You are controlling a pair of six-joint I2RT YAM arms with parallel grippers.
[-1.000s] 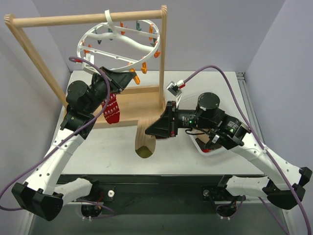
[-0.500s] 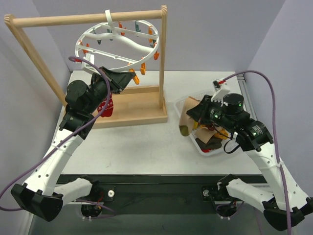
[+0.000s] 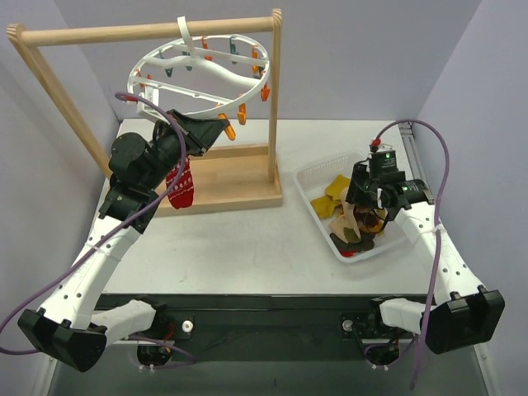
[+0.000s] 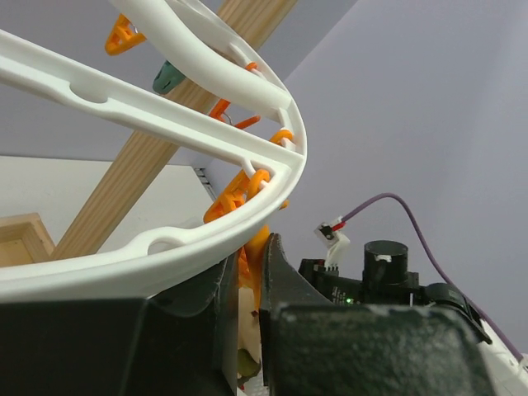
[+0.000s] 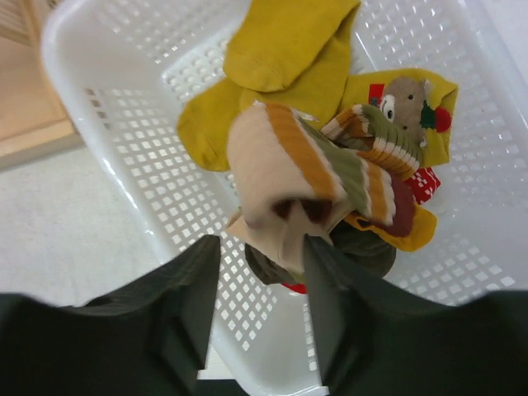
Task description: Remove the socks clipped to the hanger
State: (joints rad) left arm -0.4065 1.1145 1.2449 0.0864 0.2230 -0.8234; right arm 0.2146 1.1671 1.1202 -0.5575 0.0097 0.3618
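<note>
The white ring hanger [image 3: 198,78] hangs from the wooden rack, with orange and teal clips around its rim. One red patterned sock [image 3: 181,183] hangs under its near edge, beside my left arm. My left gripper [image 3: 216,130] is at the ring's near rim. In the left wrist view the left gripper [image 4: 247,289] is shut on an orange clip [image 4: 252,247] just below the ring [image 4: 165,239]. My right gripper [image 3: 360,213] is open over the basket. A tan sock with orange and green stripes [image 5: 285,190] is at the fingertips of the opening right gripper [image 5: 260,280].
The white mesh basket [image 3: 318,213] at the right holds mustard yellow socks [image 5: 280,49] and several others; its inside [image 5: 107,107] fills the right wrist view. The wooden rack [image 3: 239,177] stands at the back left on a flat base.
My right arm carried the tan sock from the table's middle to the basket and opened over it. My left arm stayed at the clip; the red sock swung slightly.
</note>
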